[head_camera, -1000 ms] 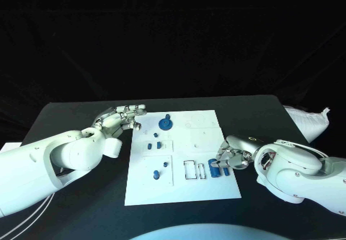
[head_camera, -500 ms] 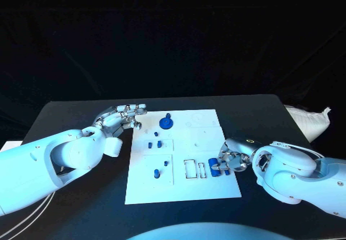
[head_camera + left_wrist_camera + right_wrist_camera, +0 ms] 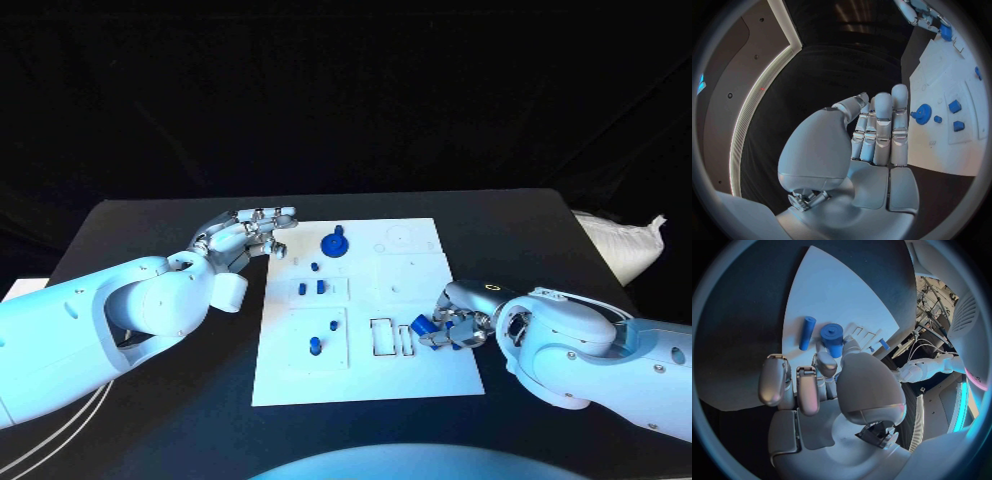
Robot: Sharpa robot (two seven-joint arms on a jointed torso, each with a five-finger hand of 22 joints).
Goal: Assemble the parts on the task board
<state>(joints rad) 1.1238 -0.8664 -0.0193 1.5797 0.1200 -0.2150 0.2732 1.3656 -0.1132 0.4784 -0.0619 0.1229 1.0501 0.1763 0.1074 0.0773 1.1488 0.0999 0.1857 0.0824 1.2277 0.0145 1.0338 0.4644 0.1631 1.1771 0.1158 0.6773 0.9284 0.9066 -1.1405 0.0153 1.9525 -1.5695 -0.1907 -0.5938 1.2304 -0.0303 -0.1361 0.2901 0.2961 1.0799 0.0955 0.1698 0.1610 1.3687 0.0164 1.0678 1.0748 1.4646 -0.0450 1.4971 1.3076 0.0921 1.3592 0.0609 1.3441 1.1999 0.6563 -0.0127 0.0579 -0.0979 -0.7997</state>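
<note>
Board work is at the pick-up stage: the right hand (image 3: 459, 326) sits at the four o'clock edge of the white task board (image 3: 411, 385), and its fingers (image 3: 825, 362) pinch a stubby blue cylinder (image 3: 832, 334), which the right wrist view shows held between thumb and fingertip while the other fingers lie curled beside it. A longer blue peg (image 3: 807, 332) lies flat on the board just beside the held cylinder, apart from the hand. Near the right hand, toward the board's middle, two open rectangular slots (image 3: 384, 337) stand empty, and I judge these to be the likely seats for the cylinder and the peg, though the frames do not settle which goes where. The left hand (image 3: 245, 234) hovers over the counter (image 3: 144, 225) at the board's ten o'clock corner, its fingers straight, pressed side by side and holding nothing. The blue gear (image 3: 333, 245) sits at the board's twelve o'clock end, with small blue pieces (image 3: 310, 288) in a recess below it and another blue piece (image 3: 315, 346) toward seven o'clock. The next move, as I read it, calls for lifting the cylinder clear, turning it to match its seat and lowering it squarely; a loose pinch could let it roll or nudge the neighbouring peg.
</note>
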